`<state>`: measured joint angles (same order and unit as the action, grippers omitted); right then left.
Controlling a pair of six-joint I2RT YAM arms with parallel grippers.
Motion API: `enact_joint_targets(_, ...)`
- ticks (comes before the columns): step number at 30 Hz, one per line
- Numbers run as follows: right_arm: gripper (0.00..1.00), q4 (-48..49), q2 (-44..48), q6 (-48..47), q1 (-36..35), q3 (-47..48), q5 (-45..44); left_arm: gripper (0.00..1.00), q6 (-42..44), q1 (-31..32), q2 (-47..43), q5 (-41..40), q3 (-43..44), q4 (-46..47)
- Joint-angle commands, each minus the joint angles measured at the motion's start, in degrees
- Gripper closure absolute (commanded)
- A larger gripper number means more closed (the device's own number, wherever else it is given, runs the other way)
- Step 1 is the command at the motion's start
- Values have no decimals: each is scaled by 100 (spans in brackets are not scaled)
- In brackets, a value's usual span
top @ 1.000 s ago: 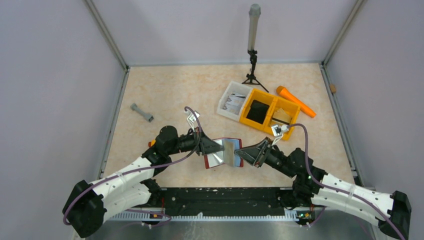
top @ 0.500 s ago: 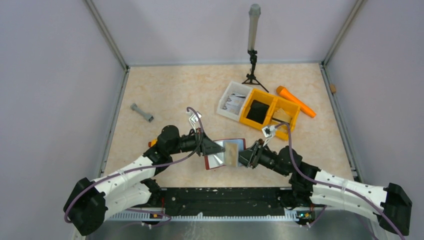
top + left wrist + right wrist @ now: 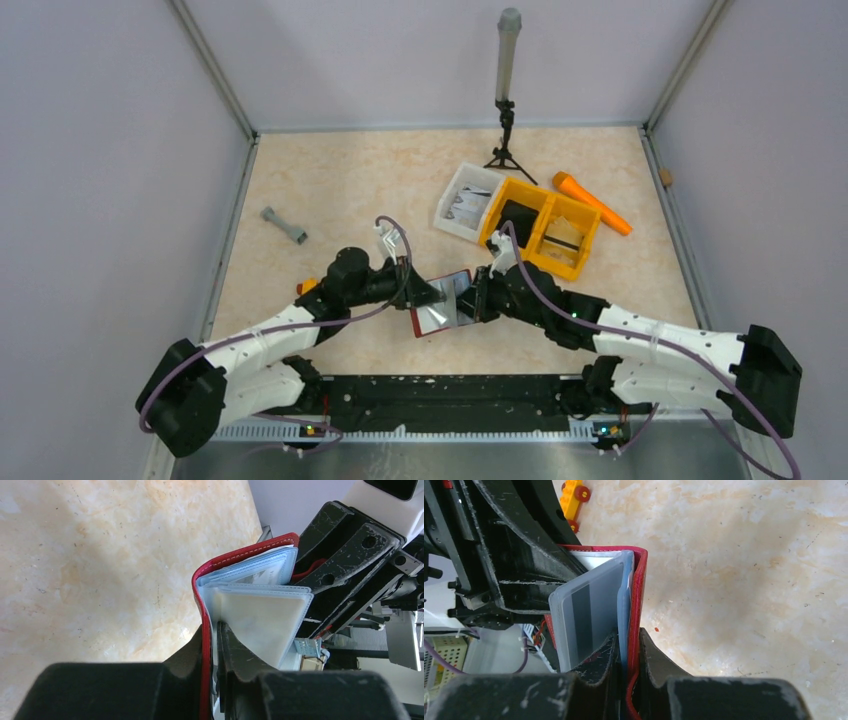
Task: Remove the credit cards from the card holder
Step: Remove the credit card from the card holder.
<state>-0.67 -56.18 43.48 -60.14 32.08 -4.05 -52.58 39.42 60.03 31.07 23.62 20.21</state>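
Card holder (image 3: pixel 201 600) pinched at both ends; a card still inside.
Our left gripper (image 3: pixel 212 630) clamps its red cover, clear sleeves (image 3: pixel 260 615) fanning just past the fingertips (image 3: pixel 227 640). Our right gripper (image 3: pixel 628 637) is clenched on the opposite edge and a sleeve; a striped credit card (image 3: pixel 584 615) stands just beside one finger (image 3: pixel 604 652), outside the pinch. Next, we judge, the right must let go and re-pinch that card alone.

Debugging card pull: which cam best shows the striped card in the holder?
Right wrist: the striped card stands in a clear sleeve inside the card holder, stripe visible. Left wrist shows only pale sleeves, no stripe. Top external shows the holder small, card indistinct.
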Motion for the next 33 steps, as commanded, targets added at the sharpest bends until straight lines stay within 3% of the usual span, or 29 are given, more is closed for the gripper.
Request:
enact_joint_targets(1, 100, 168, -80, -89, -55, 378, 16, 82, 72, 145, -47, 308, 218, 500)
enact_joint_targets(4, 100, 85, -1, -41, -53, 370, -102, 71, 85, 150, -189, 310, 186, 410)
enact_joint_targets(9, 100, 143, 182, 134, -18, 172, -111, 24, 93, 145, -583, 292, 4, 439)
enact_joint_targets(13, 100, 168, 152, 204, 2, 130, -98, 2, 25, 152, -778, 258, -92, 481)
enact_joint_targets(20, 100, 274, -108, 230, -5, 207, -67, 1, 70, 191, -491, 144, -6, 297)
enact_joint_targets(26, 100, 245, -330, 166, 1, 281, -148, 1, 498, 325, -378, -415, 423, -772)
enact_joint_targets(33, 100, 327, -475, 167, -3, 224, -134, 3, 629, 391, -99, -740, 614, -1208)
